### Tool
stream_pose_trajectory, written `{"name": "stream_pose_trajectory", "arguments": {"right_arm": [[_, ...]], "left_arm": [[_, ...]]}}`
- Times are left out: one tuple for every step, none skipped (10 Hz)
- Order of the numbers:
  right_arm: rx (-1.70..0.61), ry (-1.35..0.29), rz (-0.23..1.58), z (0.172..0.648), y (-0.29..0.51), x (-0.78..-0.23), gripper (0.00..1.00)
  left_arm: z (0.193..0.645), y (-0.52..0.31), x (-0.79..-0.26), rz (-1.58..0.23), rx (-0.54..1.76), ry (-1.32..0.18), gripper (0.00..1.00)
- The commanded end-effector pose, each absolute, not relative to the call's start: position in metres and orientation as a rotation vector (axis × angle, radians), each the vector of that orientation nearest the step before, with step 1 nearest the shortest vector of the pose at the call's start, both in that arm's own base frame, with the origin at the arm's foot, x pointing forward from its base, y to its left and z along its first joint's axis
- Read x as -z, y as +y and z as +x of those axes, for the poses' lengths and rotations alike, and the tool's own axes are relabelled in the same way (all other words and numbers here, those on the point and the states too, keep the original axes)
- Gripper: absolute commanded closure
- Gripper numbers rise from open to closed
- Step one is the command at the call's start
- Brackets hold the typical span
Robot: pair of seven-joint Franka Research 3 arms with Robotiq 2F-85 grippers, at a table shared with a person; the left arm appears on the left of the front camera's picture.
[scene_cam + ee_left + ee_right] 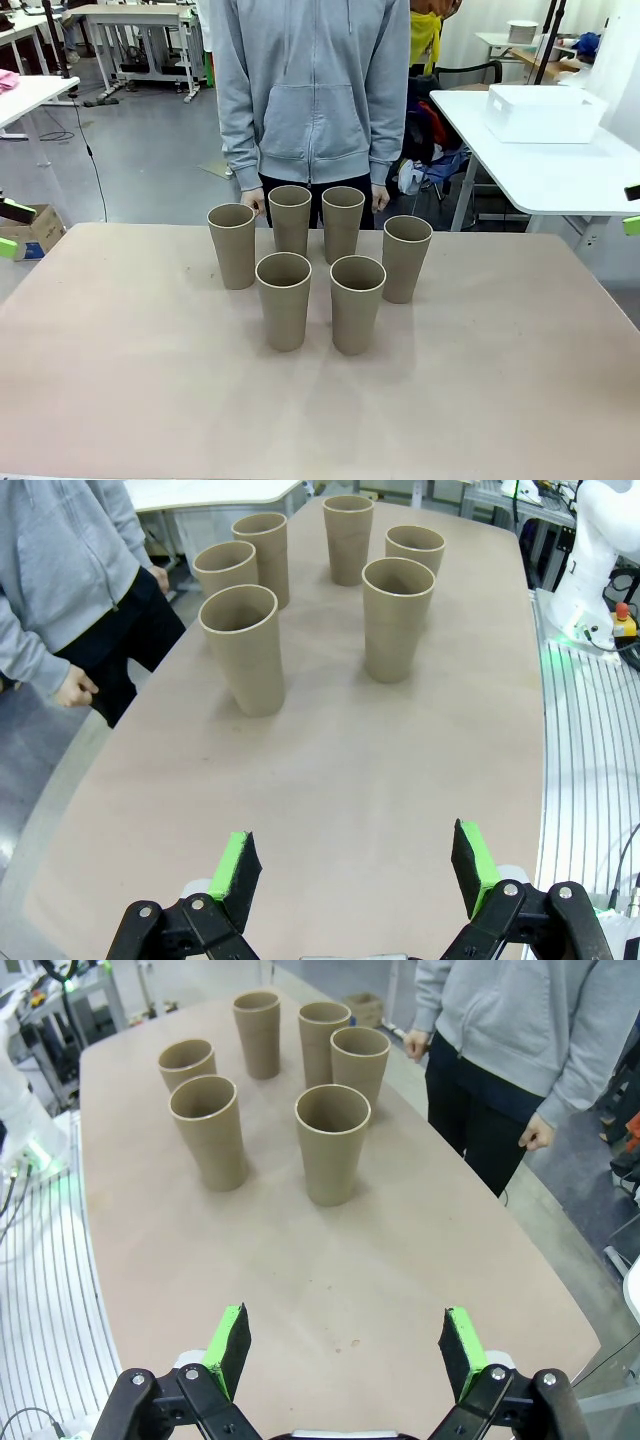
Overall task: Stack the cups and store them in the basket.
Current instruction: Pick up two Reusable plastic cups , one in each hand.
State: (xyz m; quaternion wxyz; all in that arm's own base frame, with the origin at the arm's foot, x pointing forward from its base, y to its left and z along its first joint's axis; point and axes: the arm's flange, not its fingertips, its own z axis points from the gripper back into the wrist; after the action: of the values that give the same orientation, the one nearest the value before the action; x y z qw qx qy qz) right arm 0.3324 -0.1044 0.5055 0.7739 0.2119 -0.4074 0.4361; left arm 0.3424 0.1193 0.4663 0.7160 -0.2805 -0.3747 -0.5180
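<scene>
Several tan paper cups [284, 300] stand upright and apart in two rows near the table's far middle, also seen in the left wrist view [243, 648] and the right wrist view [331, 1142]. The white basket [545, 112] sits on a separate white table at the back right. My left gripper [355, 865] hangs open over the table's left end, well short of the cups, with nothing between its green pads. My right gripper [345, 1345] is open too, over the right end, equally far from the cups.
A person in a grey hoodie [313, 90] stands at the far edge right behind the cups, hands hanging at the sides. The tan table [480, 400] has wide bare room in front of and beside the cups. A cardboard box [35, 230] lies on the floor at left.
</scene>
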Motion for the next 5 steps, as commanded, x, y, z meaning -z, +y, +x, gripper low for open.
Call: {"name": "stream_pose_trajectory", "arguments": {"right_arm": [[-0.959,-0.915,0.464,0.3358,-0.1051,-0.5063,0.00],[-0.959,-0.915,0.464,0.3358,-0.1051,-0.5063,0.00],[-0.959,-0.915,0.464,0.3358,-0.1051,-0.5063,0.00],[-0.959,-0.915,0.464,0.3358,-0.1051,-0.5063,0.00],[-0.944,-0.882,0.459,0.3324,-0.1045,-0.5056,0.00]], "left_arm": [[0.3427,0.1196,-0.4656,-0.629,1.155,-0.855,0.00],[0.3427,0.1196,-0.4656,-0.629,1.155,-0.855,0.00],[0.3427,0.1196,-0.4656,-0.629,1.155,-0.855,0.00],[0.3427,0.1196,-0.4656,-0.629,1.155,-0.855,0.00],[0.3424,0.1193,-0.4663,-0.621,1.147,-0.830,0.00]]}}
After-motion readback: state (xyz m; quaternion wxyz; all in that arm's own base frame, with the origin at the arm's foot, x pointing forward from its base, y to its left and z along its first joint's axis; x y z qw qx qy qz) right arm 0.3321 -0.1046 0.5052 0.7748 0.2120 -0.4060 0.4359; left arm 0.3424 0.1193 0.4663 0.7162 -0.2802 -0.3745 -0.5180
